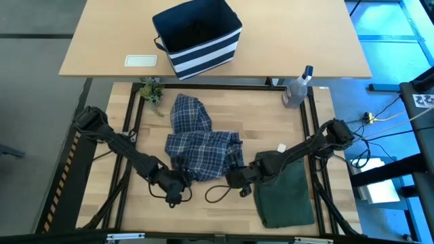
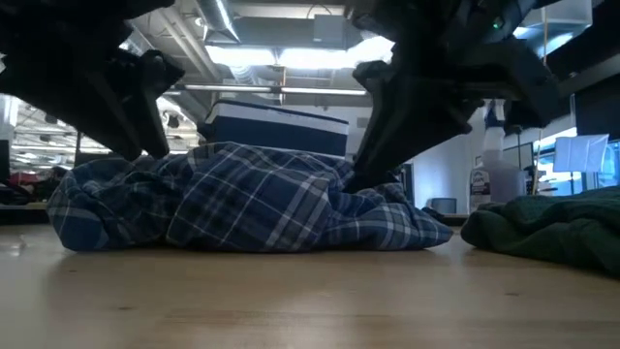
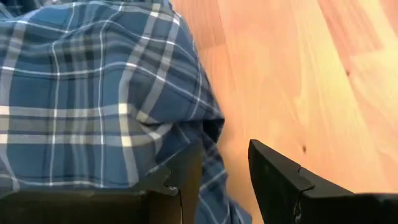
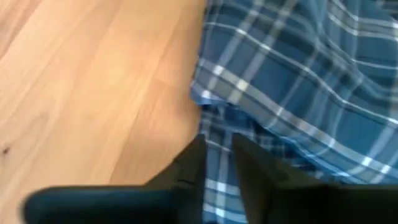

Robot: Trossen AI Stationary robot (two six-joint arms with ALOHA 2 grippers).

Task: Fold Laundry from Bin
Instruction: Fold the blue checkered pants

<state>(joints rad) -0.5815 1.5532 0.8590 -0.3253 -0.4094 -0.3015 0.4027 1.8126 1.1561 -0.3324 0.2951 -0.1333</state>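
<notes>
From above, a crumpled blue-and-white plaid cloth shirt (image 1: 200, 139) lies mid-bench, its long axis running away from both grippers. The left gripper (image 1: 178, 184) and right gripper (image 1: 237, 177) are at its near hem. Left wrist view: left fingers (image 3: 273, 171) part-open, one on cloth. Right wrist view: right fingers (image 4: 189, 168) narrow, opening above the hem.

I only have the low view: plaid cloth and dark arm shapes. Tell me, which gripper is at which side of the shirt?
Observer: From above, the left gripper is at the plaid shirt's front-left corner and the right gripper is at its front-right corner.
Operator: Is the left one open?
Observer: Yes. Its wrist view shows its fingers apart, with the shirt's edge between them.
Operator: What's the green heap?
Observer: A dark olive garment, folded into a flat rectangle beside the right arm.
</notes>
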